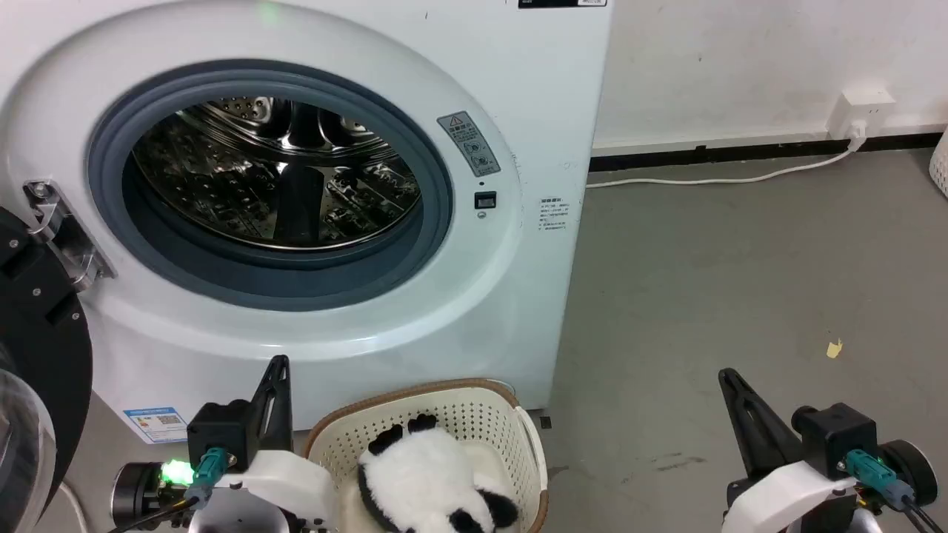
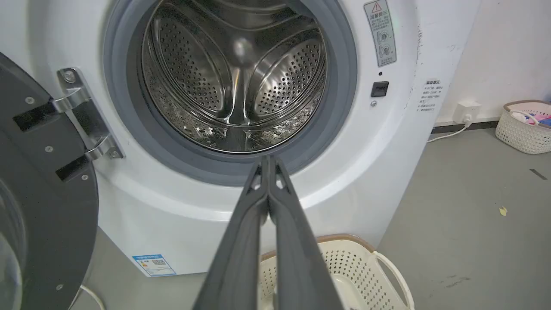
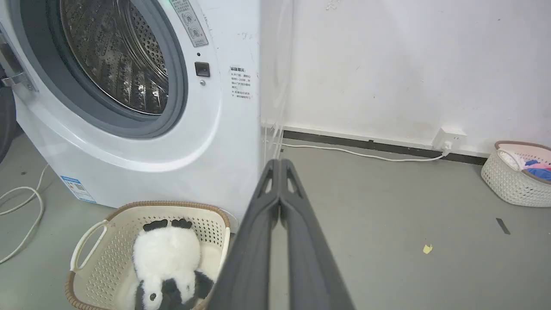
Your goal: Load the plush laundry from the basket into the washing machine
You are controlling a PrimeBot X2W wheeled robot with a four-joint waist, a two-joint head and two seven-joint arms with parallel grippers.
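Observation:
A fluffy white-and-black panda, the plush laundry (image 1: 426,474) (image 3: 165,262), lies in the cream basket (image 1: 474,414) (image 3: 99,228) (image 2: 357,262) on the floor before the washing machine (image 1: 518,111) (image 2: 387,172) (image 3: 206,142). The washer's porthole stands uncovered, showing a bare steel drum (image 1: 281,170) (image 2: 232,77); its black-rimmed door (image 1: 37,355) (image 2: 38,206) hangs swung out at the left. My left gripper (image 1: 280,364) (image 2: 267,160) is shut on nothing, just left of the basket. My right gripper (image 1: 726,375) (image 3: 280,162) is shut and empty over bare floor, well right of the basket.
A white cable (image 1: 726,178) runs along the wall to a socket (image 1: 859,111). A second cream basket with coloured clothes (image 3: 516,176) (image 2: 525,129) stands at the far right by the wall. A small yellow scrap (image 1: 835,348) lies on the grey floor.

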